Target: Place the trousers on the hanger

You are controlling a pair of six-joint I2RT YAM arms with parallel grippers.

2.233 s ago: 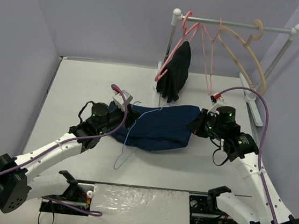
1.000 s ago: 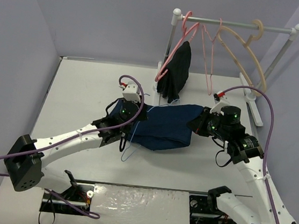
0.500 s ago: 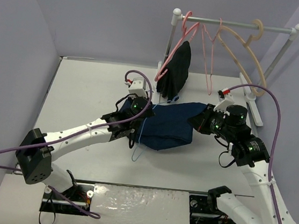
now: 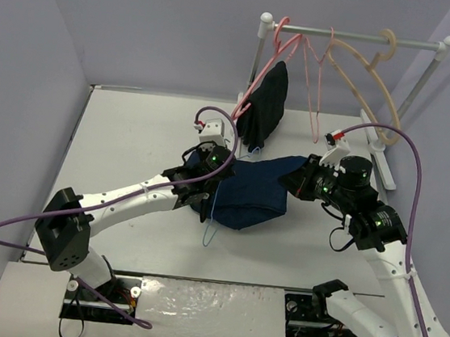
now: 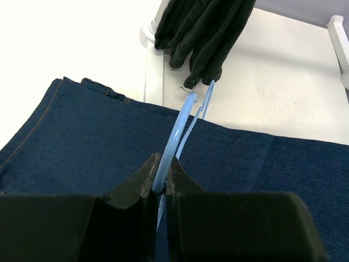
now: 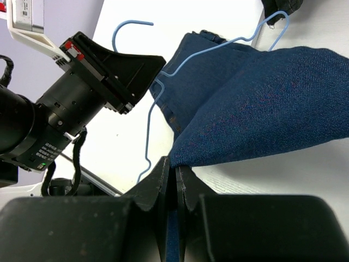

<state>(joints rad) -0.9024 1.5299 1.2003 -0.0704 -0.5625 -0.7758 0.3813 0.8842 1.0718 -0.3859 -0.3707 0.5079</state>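
Since the earlier view, the left gripper (image 5: 162, 165) has slid rightward, pinching the light-blue hanger (image 5: 183, 117) lying across the jeans (image 5: 82, 147) on the table (image 5: 283, 82). The right gripper (image 6: 175, 165) clamps the denim's edge. That thin wire could twist in the grip, snagging and bunching the denim.

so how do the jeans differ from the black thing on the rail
The trousers are navy denim; the black garment is plain black. The trousers lie on the table, pinched by the right gripper; the black garment hangs from the rail. The trousers look larger. Both are dark cloth.
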